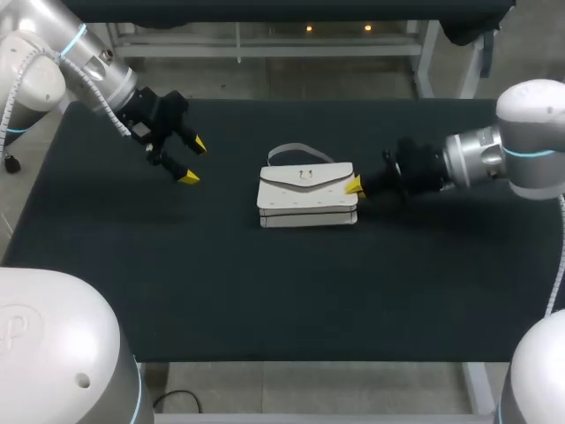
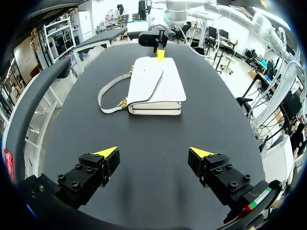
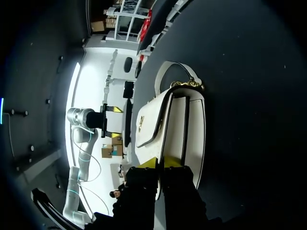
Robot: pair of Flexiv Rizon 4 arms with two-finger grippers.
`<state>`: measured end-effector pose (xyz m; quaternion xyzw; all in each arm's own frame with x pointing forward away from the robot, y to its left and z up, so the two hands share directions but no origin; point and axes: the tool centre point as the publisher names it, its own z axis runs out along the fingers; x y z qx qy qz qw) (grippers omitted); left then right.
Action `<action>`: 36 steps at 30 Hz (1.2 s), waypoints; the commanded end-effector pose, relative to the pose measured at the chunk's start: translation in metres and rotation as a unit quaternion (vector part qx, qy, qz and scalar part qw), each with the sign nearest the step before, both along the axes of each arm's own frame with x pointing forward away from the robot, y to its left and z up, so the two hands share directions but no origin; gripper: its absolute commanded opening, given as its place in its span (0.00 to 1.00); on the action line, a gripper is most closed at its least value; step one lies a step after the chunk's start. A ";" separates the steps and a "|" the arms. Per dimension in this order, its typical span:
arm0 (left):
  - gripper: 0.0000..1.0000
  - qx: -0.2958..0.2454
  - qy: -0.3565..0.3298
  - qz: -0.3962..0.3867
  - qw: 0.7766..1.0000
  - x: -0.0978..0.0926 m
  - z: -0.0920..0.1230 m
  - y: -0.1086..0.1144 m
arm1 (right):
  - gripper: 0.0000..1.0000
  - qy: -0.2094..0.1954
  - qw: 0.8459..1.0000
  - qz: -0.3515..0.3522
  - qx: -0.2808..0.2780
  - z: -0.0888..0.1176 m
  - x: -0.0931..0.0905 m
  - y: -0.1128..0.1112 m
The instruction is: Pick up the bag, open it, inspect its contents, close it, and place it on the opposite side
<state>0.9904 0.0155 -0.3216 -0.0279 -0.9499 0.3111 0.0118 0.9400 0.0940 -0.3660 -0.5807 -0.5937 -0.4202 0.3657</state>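
Bag [image 1: 307,196] lies flat, right tool [image 3: 160,163] narrow at its end; left wrist view shows left tool [image 2: 153,152] wide.

A robotics lab: a left arm [image 1: 84,57] and a right arm [image 1: 516,150] over a black-topped table [image 1: 265,291].

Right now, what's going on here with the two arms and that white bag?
The white bag lies flat in the middle of the table, flap shut. The right gripper is at the bag's right end; whether it has a grip is unclear. The left gripper hangs open off to the bag's left, clear of it. The bag is not yet lifted.
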 end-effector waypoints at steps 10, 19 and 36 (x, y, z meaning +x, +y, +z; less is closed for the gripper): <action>1.00 -0.001 -0.001 0.000 1.000 0.000 -0.001 0.000 | 0.00 0.010 1.000 0.026 0.013 -0.005 0.009 0.010; 1.00 -0.001 -0.001 0.000 1.000 0.000 -0.001 0.000 | 0.00 0.007 1.000 0.024 0.010 -0.003 0.002 0.017; 1.00 -0.001 -0.001 0.000 1.000 0.000 -0.001 0.000 | 0.00 0.011 0.999 0.031 0.012 -0.003 0.002 0.026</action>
